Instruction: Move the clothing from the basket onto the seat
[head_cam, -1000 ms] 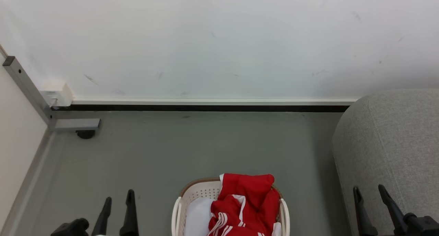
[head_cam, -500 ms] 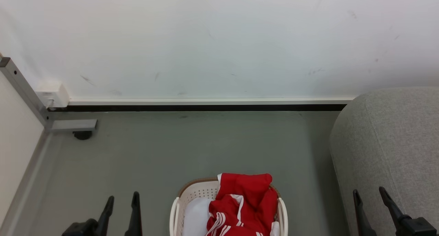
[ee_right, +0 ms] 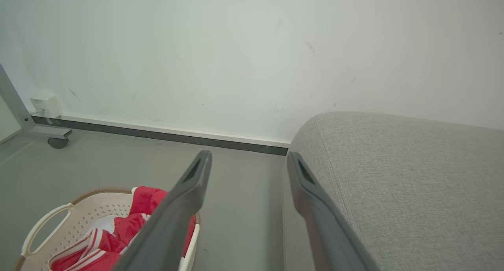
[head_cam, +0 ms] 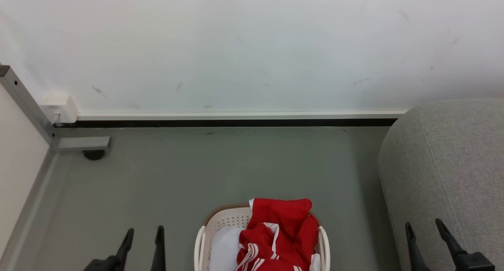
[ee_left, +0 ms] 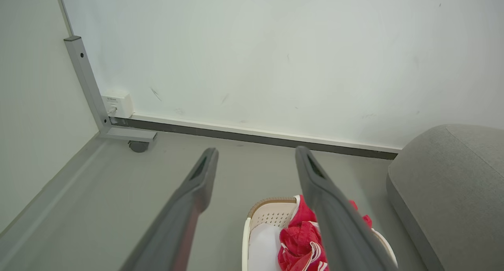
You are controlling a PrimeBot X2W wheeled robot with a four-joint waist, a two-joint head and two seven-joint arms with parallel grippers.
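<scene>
1 basket (head_cam: 220, 219), 1 heap of clothing (head_cam: 281, 231), 1 white pad (head_cam: 222, 249), 1 seat (head_cam: 453, 164), 2 pincers: left pincer (head_cam: 144, 230), right pincer (head_cam: 423, 223).

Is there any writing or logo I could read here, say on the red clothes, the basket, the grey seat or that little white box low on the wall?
Nothing can be read.
On the white box: a tiny dark label-like mark on its front, too small to read.
On the clothing: white stripes and trim, no letters visible.
On the basket: no writing visible.
On the seat: plain woven fabric, no label visible.
</scene>
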